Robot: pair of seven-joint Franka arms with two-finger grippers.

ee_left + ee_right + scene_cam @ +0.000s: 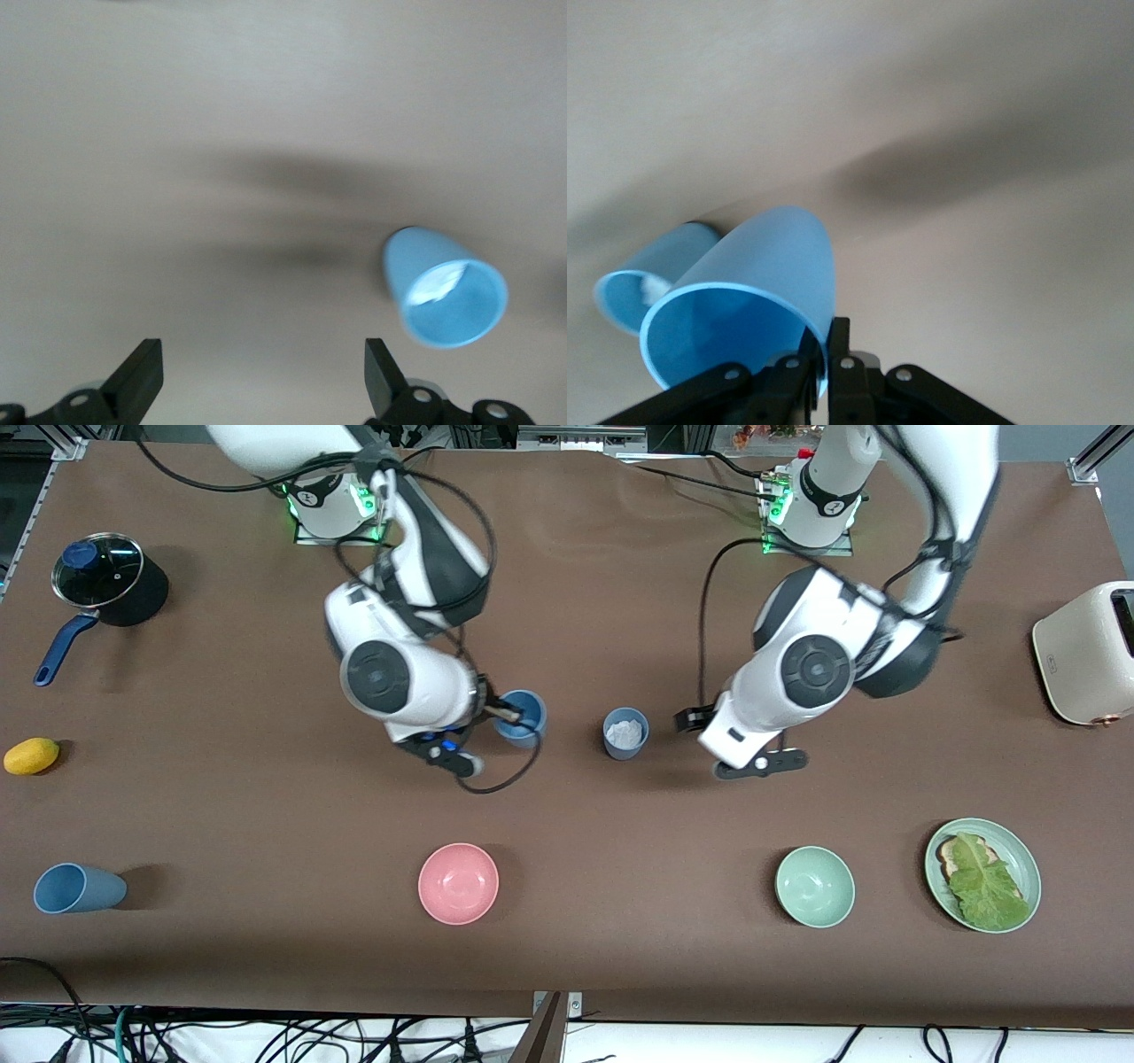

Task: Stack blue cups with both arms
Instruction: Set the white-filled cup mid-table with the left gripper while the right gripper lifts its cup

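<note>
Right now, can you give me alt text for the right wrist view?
The right gripper pinches the rim of a sky-blue cup, one finger inside. A second blue cup shows past it on the brown table.

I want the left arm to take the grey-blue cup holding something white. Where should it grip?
Probably from above, by the rim: the grey-blue cup stands upright, mouth up, so one finger of the open left claw can go inside, one outside.

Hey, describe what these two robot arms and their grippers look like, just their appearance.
Both arms, the left arm and the right arm, have glossy white shells, black joint caps and looping black cables. Green lights glow at their bases. The left gripper and right gripper are small, black and two-fingered.
</note>
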